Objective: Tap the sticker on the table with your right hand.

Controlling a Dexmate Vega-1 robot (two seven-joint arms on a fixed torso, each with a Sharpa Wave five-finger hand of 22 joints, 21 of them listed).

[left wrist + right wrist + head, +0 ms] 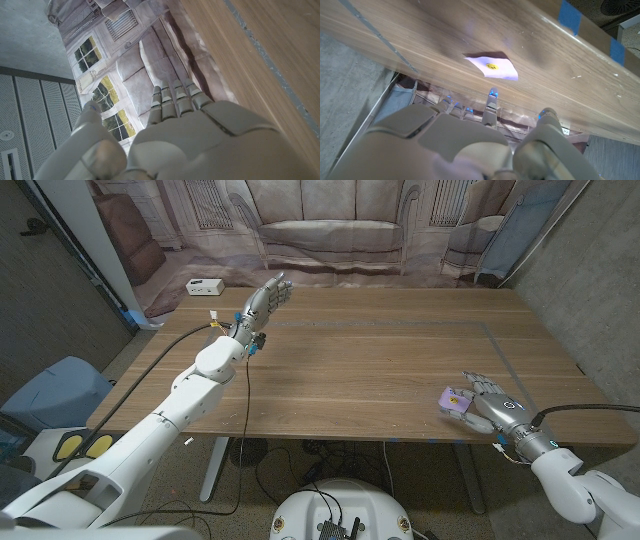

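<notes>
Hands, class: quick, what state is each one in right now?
Left hand: open, fingers extended, holding nothing.
Right hand: open, holding nothing, by the sticker.

White glossy arms (pixel 180 405), grey segmented fingers (pixel 272 292) (blue-lit tips), black cables (pixel 170 342)

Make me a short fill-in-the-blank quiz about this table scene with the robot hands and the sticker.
1. The sticker lies on the wooden table next to the robot's ____ hand.
2. The sticker is pale purple with a small ____ mark in its middle.
3. The left hand holds ____, its fingers stretched out.
4. On the table's far left corner sits a small ____ box.

Missing words: right; yellow; nothing; white
</notes>
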